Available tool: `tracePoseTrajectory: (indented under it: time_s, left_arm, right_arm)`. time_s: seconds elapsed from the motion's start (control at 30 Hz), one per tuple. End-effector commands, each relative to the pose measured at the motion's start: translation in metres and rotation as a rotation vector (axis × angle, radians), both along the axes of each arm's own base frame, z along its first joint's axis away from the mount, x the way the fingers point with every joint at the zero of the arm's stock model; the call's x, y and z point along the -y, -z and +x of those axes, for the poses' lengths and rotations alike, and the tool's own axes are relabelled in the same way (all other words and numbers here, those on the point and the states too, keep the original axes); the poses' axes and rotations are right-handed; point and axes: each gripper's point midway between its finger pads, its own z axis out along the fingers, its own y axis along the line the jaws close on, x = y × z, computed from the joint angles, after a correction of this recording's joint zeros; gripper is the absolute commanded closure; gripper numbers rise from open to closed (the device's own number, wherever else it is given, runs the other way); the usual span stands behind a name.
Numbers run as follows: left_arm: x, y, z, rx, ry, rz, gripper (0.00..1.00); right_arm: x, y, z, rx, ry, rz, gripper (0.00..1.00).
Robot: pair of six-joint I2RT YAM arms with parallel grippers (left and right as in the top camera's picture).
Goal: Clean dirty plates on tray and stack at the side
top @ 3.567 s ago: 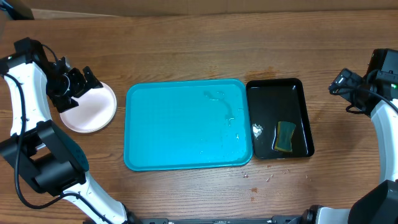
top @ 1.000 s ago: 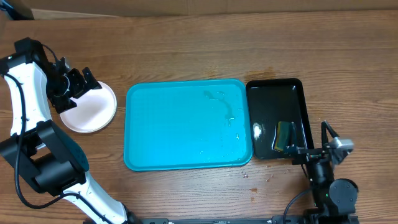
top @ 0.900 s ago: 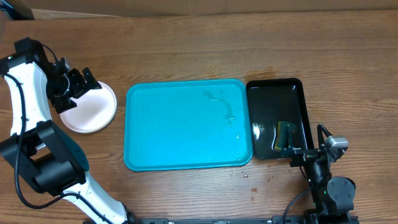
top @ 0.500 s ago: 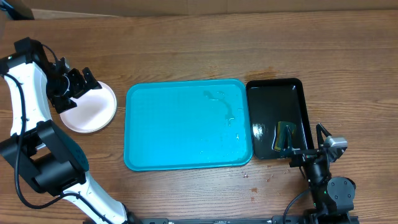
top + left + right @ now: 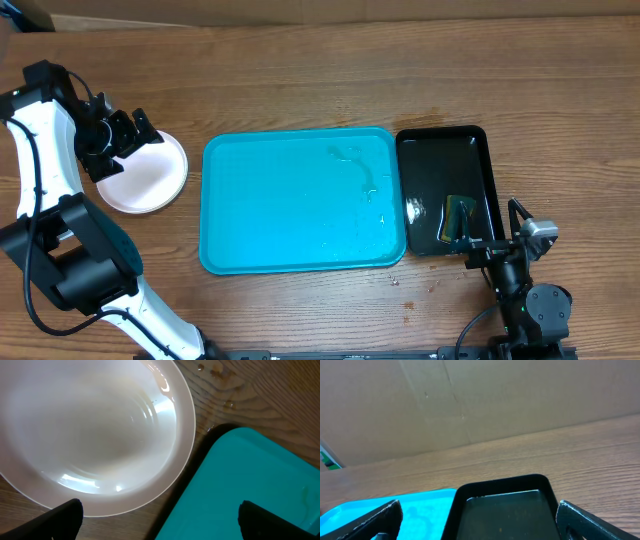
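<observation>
A white plate (image 5: 150, 176) lies on the table left of the turquoise tray (image 5: 300, 205); I cannot tell whether other plates lie under it. It looks clean and glossy in the left wrist view (image 5: 95, 430). The tray holds no plates, only water drops. My left gripper (image 5: 128, 143) is open and empty, just above the plate's far-left part; its fingertips (image 5: 160, 520) span the plate rim and the tray's corner (image 5: 250, 490). My right gripper (image 5: 492, 238) is open and empty, low at the front right, facing the tray (image 5: 395, 510).
A narrow black tray (image 5: 447, 190) sits against the turquoise tray's right side, with a green-yellow sponge (image 5: 459, 218) and some water in it. It fills the space between the right fingertips (image 5: 502, 505). A cardboard wall stands behind the table (image 5: 470, 400).
The right arm has come down from the far right edge to the table's front right, by the black tray. Over the last second it barely shifted. The left arm has not moved.
</observation>
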Motion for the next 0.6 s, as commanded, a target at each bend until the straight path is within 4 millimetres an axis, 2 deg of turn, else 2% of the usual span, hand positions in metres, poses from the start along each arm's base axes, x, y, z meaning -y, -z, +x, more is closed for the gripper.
tracePoseTrajectory:
  time_s: [0.0, 0.13, 0.23, 0.4, 0.47, 0.5, 0.57]
  left_arm:
    - [-0.002, 0.008, -0.003, -0.022, 0.012, 0.005, 0.0]
    - [0.004, -0.001, -0.001, -0.009, 0.036, 0.043, 0.0]
    - [0.021, -0.033, 0.003, 0.064, 0.078, 0.083, 0.0]
    - [0.061, -0.103, 0.0, 0.238, 0.163, 0.148, 0.0]
    - [0.076, -0.142, -0.01, 0.339, 0.191, 0.182, 0.0]
    - [0.08, -0.153, -0.014, 0.367, 0.196, 0.191, 0.0]
    - [0.09, -0.189, -0.03, 0.465, 0.207, 0.223, 0.0]
  right_arm:
    - [0.0, 0.0, 0.0, 0.01, -0.002, -0.003, 0.0]
    - [0.0, 0.0, 0.0, 0.01, -0.002, -0.003, 0.0]
    - [0.0, 0.0, 0.0, 0.01, -0.002, -0.003, 0.0]
    - [0.0, 0.0, 0.0, 0.01, -0.002, -0.003, 0.0]
    - [0.0, 0.0, 0.0, 0.01, -0.002, -0.003, 0.0]
    - [0.0, 0.0, 0.0, 0.01, -0.002, -0.003, 0.0]
    - [0.0, 0.0, 0.0, 0.01, -0.002, -0.003, 0.0]
